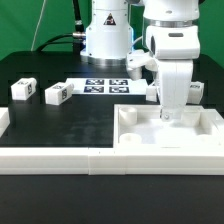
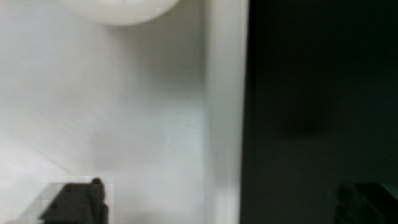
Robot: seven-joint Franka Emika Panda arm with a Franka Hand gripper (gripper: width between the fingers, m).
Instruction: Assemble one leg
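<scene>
My gripper (image 1: 172, 114) hangs low over the large white tray-like part (image 1: 140, 137) at the exterior view's right. In the wrist view the gripper (image 2: 219, 203) is open, its dark fingertips (image 2: 75, 203) wide apart with nothing between them. Below it I see the tray's flat white surface (image 2: 107, 110), its edge, and the black table (image 2: 320, 100). A round corner hole (image 2: 125, 8) shows at the frame's border. Two legs (image 1: 22, 89) (image 1: 57, 94) lie on the table at the exterior view's left. Another leg (image 1: 194, 92) sits just behind the gripper, partly hidden.
The marker board (image 1: 107, 86) lies on the table in front of the robot base (image 1: 106, 40). A low white wall (image 1: 55, 157) runs across the table. The table is black and the backdrop is green.
</scene>
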